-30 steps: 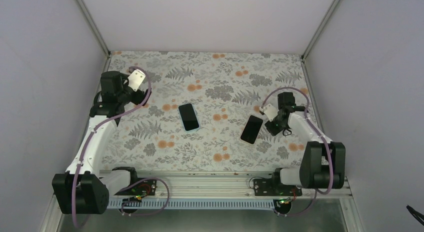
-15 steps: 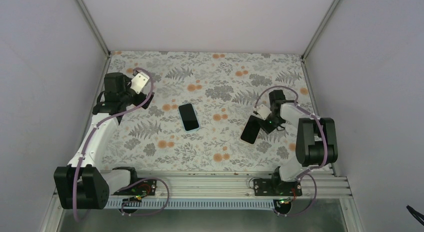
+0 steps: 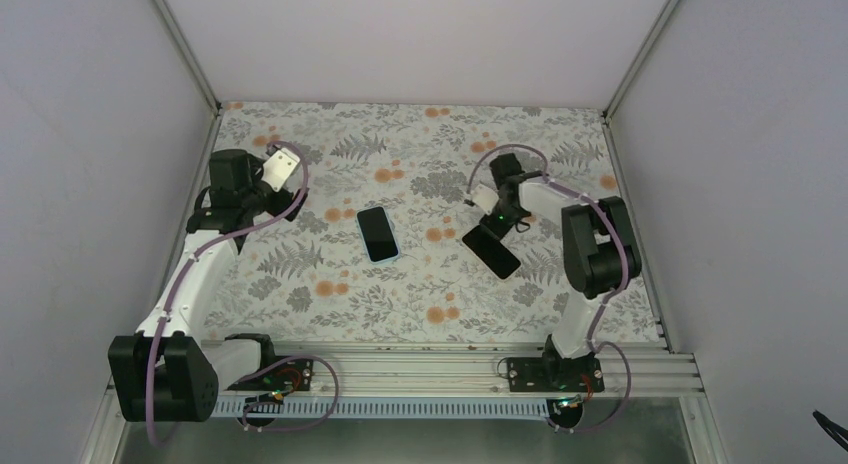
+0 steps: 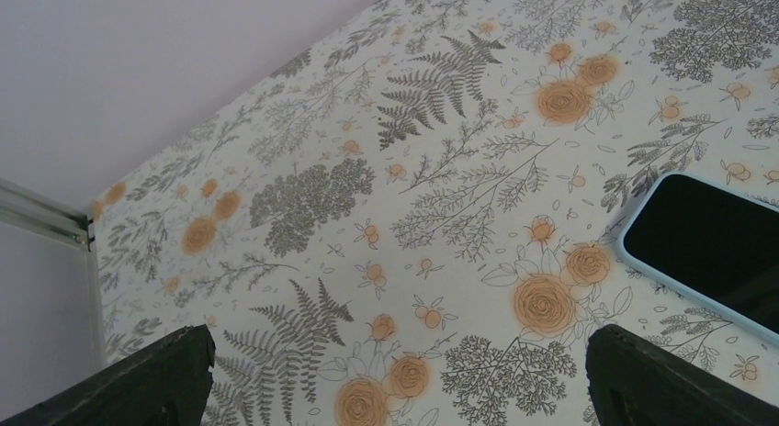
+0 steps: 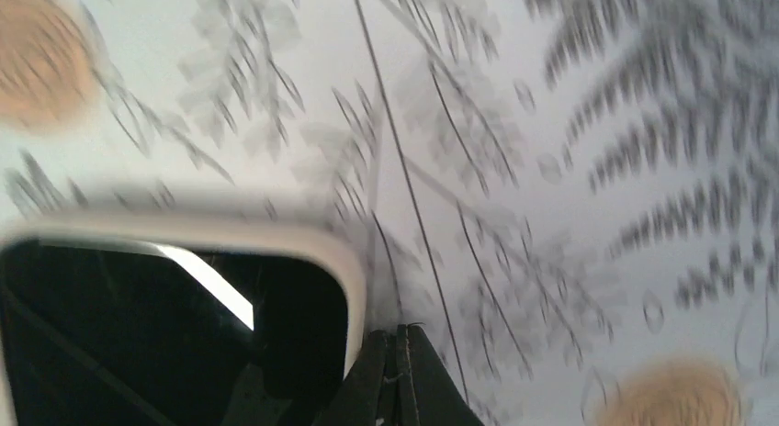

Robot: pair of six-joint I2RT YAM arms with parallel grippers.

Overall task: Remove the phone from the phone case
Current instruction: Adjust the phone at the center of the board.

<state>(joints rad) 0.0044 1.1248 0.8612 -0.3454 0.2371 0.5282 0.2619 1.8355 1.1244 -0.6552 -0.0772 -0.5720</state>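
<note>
Two hazards judged, then the tally.

Found left gripper (image 4: pixel 397 371) spread wide and empty, hanging over the floral table (image 3: pixel 330 284), near and to the left of the blue-rimmed phone case (image 3: pixel 378 233). Lay flat at table centre, dark face up. Could not tell whether filled or already emptied. First hazard: prying at a shell with nothing in it, or skidding it across the table for want of a second hold.

Found dark phone (image 3: pixel 491 252) flat and askew, right of centre, well apart from the case. Found right gripper (image 5: pixel 397 343) pinched tight on nothing, tips at the phone's pale-edged corner. Touching or merely beside, not told through the blur. Second hazard: shoving or spinning the phone by that corner, or scraping its glass, owing to closed tips with no grasp.

Counted: grippers, two; phone cases, one; phones in plain sight, one; tables, one.
</note>
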